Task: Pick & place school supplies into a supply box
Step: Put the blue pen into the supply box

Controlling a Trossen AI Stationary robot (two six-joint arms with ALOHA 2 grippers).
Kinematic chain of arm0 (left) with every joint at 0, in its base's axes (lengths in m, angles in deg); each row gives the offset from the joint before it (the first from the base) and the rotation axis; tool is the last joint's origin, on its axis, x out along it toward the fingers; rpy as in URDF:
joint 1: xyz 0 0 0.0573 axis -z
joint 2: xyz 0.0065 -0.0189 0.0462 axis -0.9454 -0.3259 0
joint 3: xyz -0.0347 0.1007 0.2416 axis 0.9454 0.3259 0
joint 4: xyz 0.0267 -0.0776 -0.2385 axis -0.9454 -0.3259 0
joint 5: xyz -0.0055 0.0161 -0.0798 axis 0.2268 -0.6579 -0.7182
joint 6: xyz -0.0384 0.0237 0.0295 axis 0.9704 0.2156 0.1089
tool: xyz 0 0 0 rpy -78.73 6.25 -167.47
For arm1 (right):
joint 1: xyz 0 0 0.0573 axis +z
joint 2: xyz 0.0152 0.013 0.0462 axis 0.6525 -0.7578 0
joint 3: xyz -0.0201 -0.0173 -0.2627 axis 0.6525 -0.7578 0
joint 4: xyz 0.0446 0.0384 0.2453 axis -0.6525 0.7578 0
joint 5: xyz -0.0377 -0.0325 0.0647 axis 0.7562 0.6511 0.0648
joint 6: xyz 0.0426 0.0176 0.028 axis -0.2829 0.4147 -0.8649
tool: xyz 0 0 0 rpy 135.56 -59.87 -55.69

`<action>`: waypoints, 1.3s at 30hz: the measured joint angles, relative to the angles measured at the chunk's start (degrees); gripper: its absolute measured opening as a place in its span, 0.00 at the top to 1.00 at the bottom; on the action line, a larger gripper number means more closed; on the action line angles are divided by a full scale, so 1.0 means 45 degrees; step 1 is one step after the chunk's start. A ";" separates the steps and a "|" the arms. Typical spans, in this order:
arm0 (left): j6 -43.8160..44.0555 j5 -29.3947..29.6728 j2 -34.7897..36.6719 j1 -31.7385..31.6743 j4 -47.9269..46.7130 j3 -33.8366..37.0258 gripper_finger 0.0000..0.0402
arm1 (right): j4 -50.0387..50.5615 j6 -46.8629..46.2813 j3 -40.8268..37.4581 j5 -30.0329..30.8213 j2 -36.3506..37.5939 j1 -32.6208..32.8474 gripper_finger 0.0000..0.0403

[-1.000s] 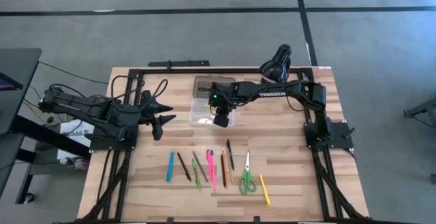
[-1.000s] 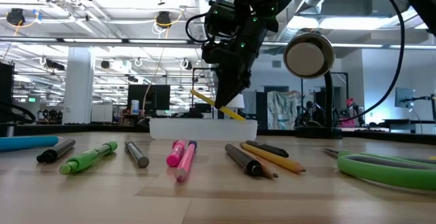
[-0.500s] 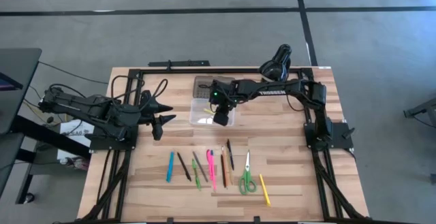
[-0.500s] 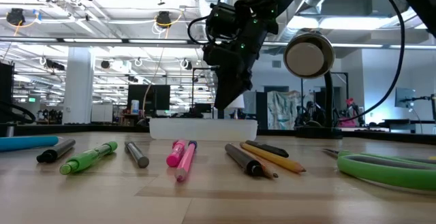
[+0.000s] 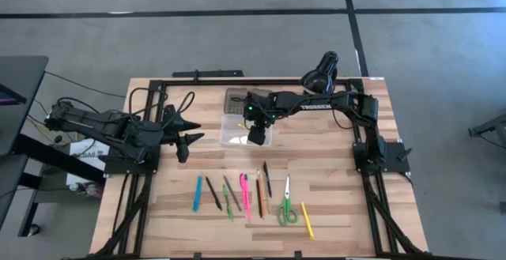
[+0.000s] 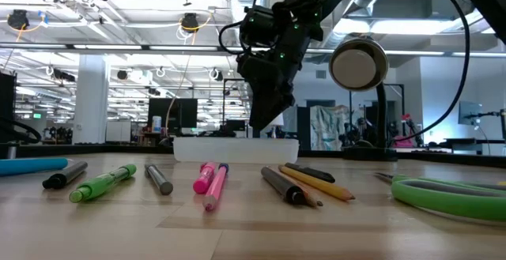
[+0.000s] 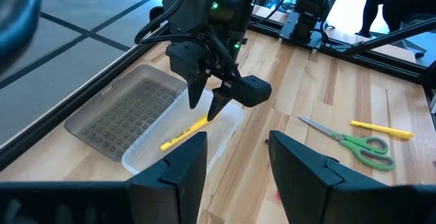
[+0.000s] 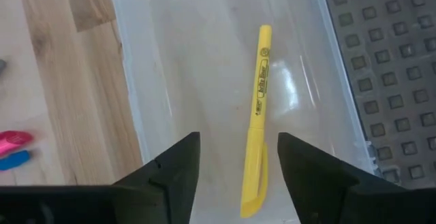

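Observation:
The supply box, a clear tray (image 5: 237, 130), stands at the table's middle far part, its grey dotted lid (image 5: 237, 99) lying flat beyond it. A yellow pen (image 8: 258, 108) lies flat on the tray's floor (image 7: 182, 134). My right gripper (image 5: 256, 138) hangs open just above the tray, fingers pointing down, the pen below and apart from them (image 7: 206, 105). The other school supplies lie in a row near the front edge: pens and markers (image 5: 237, 193), green-handled scissors (image 5: 286, 205) and a yellow marker (image 5: 307, 220). My left gripper (image 5: 190, 132) waits open at the table's left.
A black round desk lamp (image 5: 320, 74) stands at the far right, behind the tray (image 6: 360, 64). Black frame rails (image 5: 198, 81) run along the table's far, left and right sides. Bare wood lies between the tray and the row of pens.
My right gripper has let go of the yellow pen it held slanted above the tray. The pen has dropped and now lies flat inside the tray. The gripper has stayed over the tray.

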 joint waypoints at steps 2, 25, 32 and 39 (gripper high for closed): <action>0.0005 0.0000 0.0000 0.0000 0.0000 0.0000 0.62 | -0.0083 0.0002 0.0000 0.0000 0.0000 0.0010 0.53; 0.0010 0.0000 0.0000 0.0000 0.0000 0.0000 0.62 | -0.0372 0.0007 0.0001 -0.0078 0.0104 0.0527 0.56; 0.0015 -0.0022 -0.0005 0.0000 0.0000 0.0000 0.62 | -0.0219 0.0005 0.0005 -0.0065 0.0643 0.0591 0.57; 0.0019 -0.0521 -0.0005 0.0000 -0.0010 0.0005 0.62 | -0.0467 0.0133 0.0019 -0.0064 0.1300 0.0691 0.57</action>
